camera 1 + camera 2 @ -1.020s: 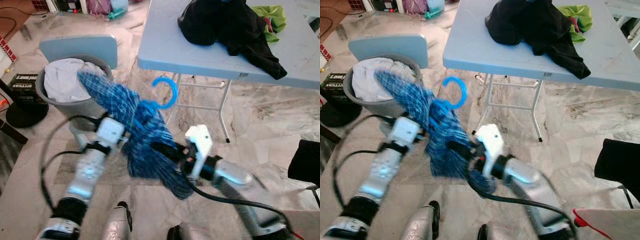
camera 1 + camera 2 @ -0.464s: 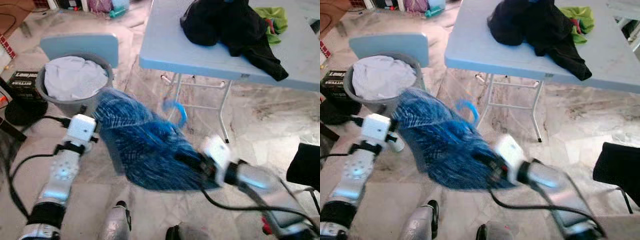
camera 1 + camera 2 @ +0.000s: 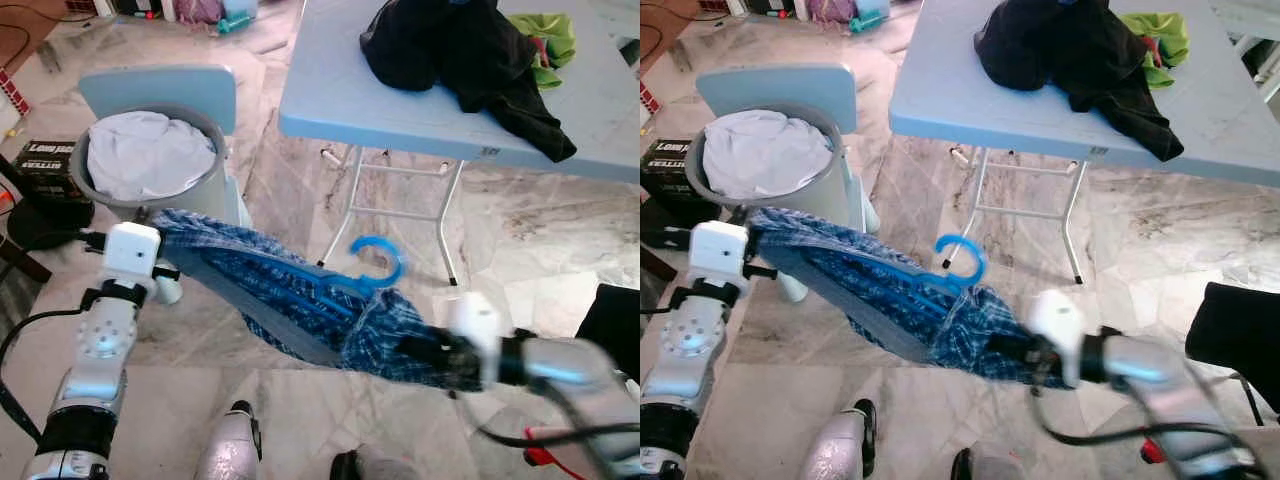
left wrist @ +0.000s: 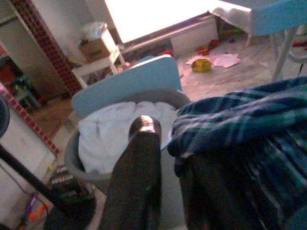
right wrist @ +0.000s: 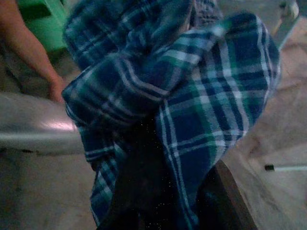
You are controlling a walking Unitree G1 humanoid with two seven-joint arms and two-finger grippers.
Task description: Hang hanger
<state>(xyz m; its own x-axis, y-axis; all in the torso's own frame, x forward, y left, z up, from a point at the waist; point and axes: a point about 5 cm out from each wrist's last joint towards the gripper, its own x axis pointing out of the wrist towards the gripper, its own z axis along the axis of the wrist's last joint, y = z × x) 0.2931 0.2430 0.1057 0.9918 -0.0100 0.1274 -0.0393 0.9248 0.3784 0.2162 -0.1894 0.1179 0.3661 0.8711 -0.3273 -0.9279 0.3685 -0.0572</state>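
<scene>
A blue plaid shirt (image 3: 290,295) on a blue plastic hanger is stretched low over the floor between my two arms. The hanger's hook (image 3: 378,262) sticks up near the right end. My right gripper (image 3: 425,352) is shut on the bunched cloth there; in the right wrist view the plaid shirt (image 5: 192,110) wraps over its dark fingers (image 5: 144,191). My left gripper (image 4: 165,158) is at the shirt's other end, beside the basket. One finger (image 4: 139,172) stands bare with a gap beside it, and the shirt (image 4: 240,129) lies over the other finger.
A grey laundry basket (image 3: 195,200) of white cloth stands by a light blue chair (image 3: 160,90) at the left. A folding table (image 3: 400,110) with black clothes (image 3: 460,50) and a green cloth (image 3: 550,35) is ahead. What looks like a person's arm (image 5: 29,48) is close by.
My right arm has swung right and lower, drawing the shirt out from a bunched heap into a long flat band. My left arm has moved left, and the hook now sits near the right end.
</scene>
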